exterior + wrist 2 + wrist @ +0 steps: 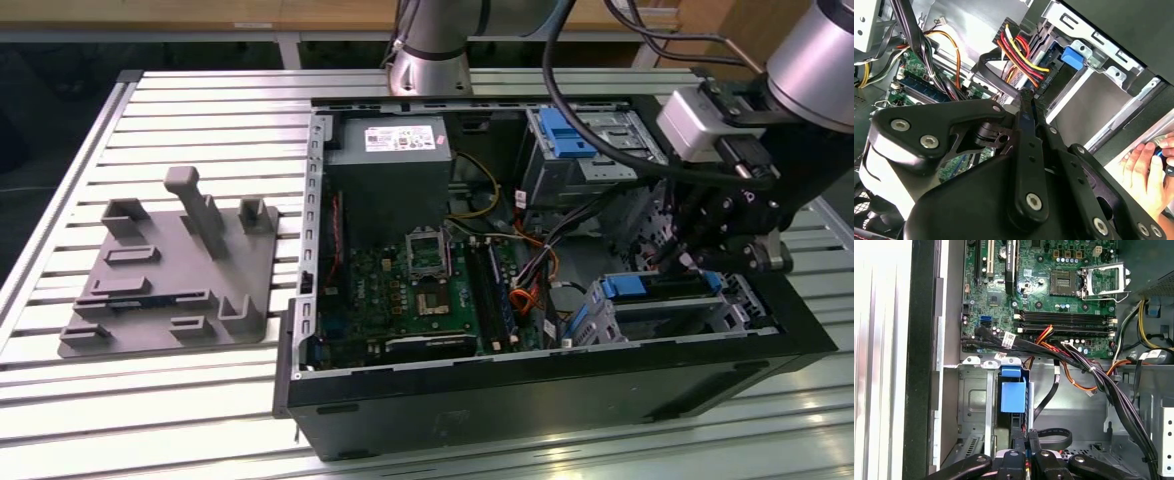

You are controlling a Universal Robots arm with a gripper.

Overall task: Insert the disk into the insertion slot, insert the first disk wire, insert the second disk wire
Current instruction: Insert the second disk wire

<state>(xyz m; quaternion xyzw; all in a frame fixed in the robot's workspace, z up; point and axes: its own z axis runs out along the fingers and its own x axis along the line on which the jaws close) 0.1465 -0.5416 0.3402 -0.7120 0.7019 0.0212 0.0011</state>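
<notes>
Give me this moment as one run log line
disk: seated in insertion slot | gripper: shut, at the disk's wire end | hand: beside case

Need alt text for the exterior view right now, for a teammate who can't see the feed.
The gripper reaches into an open computer case, just above the blue-framed disk seated in the insertion slot at the exterior view's right. A grey fixture block sits on the slatted table at the left.

One open computer case (534,380) sits on one slatted table (174,400), with one grey fixture block (167,275) beside it. Inside are one green motherboard (414,290), one power supply (390,165) and two metal drive cages — the taller cage (587,150) and the insertion slot (681,305). One gripper (714,235) — and one person's hand (1149,170).
</notes>
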